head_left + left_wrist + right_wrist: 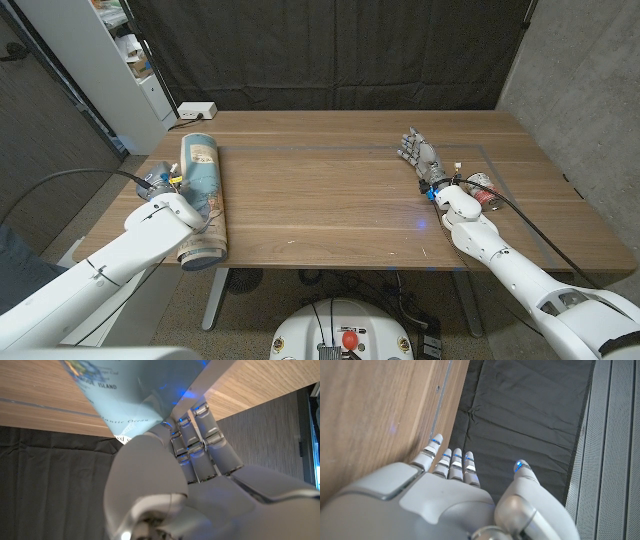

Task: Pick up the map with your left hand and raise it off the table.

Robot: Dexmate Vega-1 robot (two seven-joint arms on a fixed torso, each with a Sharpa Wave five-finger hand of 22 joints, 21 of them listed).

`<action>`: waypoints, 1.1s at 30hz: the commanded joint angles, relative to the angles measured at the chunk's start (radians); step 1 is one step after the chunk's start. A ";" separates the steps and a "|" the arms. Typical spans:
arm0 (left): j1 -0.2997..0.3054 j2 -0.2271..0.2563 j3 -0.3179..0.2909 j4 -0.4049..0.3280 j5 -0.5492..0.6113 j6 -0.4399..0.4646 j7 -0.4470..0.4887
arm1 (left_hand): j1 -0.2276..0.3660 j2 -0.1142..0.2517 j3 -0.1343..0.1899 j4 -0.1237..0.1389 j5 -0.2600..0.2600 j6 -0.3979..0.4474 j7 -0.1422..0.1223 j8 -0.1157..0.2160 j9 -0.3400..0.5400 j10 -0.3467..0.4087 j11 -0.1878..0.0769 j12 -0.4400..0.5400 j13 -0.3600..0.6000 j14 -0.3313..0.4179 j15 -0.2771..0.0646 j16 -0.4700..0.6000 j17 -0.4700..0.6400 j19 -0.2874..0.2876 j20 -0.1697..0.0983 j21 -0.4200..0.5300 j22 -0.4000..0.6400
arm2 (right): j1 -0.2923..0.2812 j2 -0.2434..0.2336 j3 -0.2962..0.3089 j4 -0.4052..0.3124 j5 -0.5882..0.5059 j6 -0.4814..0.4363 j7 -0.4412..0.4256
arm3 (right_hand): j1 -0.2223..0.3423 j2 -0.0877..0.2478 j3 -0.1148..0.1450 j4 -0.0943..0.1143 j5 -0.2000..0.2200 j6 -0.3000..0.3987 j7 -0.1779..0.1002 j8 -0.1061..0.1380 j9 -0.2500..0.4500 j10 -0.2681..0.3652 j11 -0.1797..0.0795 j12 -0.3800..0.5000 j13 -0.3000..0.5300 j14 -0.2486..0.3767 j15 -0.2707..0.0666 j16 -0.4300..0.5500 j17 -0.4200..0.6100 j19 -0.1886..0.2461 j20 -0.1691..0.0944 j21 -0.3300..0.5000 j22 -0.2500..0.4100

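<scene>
The map (202,170) is a rolled tube, pale blue with printed place names, lying lengthwise at the table's left side with its near end by the front edge. My left hand (185,212) is pinching its left edge. In the left wrist view the fingers (200,435) curl under the map (130,390) and the thumb closes on its other side. Whether the roll clears the wood I cannot tell. My right hand (420,155) is on the right half of the table, holding nothing, and its fingers (451,462) reach straight toward the far edge.
A white power strip (197,111) lies at the table's (320,200) far left corner, with a white shelf unit (100,60) beyond it. A black curtain hangs behind the table and a concrete wall stands at the right.
</scene>
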 commanded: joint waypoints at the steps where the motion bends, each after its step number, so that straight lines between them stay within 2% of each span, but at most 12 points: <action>1: -0.003 0.004 0.000 -0.041 0.030 -0.008 -0.009 | 0.001 -0.002 -0.004 -0.005 0.009 0.026 0.013 0.012 0.043 0.048 -0.043 0.011 0.111 0.079 -0.064 0.011 0.012 0.006 -0.005 0.015 0.001 | -0.010 -0.006 0.002 -0.025 -0.005 0.001 -0.012 | 0.002 0.007 0.004 -0.007 0.006 0.008 0.001 0.000 0.004 0.008 -0.001 -0.003 0.001 0.007 -0.003 0.006 0.001 0.003 0.004 0.008 0.003; 19: 0.014 0.000 -0.025 -0.108 0.056 0.001 -0.014 | 0.002 -0.011 -0.001 -0.004 0.020 0.035 0.012 0.019 0.049 0.057 -0.045 0.012 0.143 0.085 -0.066 0.015 0.037 0.006 -0.007 0.044 -0.006 | -0.019 -0.018 0.005 -0.066 -0.009 -0.003 -0.021 | 0.002 0.008 0.003 -0.008 0.006 0.008 0.008 -0.001 0.004 0.010 0.000 -0.004 0.001 0.007 -0.005 0.005 0.001 0.003 0.003 0.008 0.003; 33: 0.081 -0.018 -0.075 -0.173 0.088 -0.028 0.014 | -0.003 -0.017 0.005 -0.002 0.029 0.035 0.010 0.018 0.048 0.061 -0.048 0.007 0.161 0.092 -0.067 0.015 0.049 0.003 -0.008 0.064 -0.009 | -0.022 -0.024 0.006 -0.075 -0.009 -0.005 -0.020 | 0.003 0.008 0.003 -0.009 0.007 0.010 0.012 -0.001 0.004 0.012 0.000 -0.005 0.002 0.008 -0.005 0.005 0.002 0.002 0.002 0.008 0.003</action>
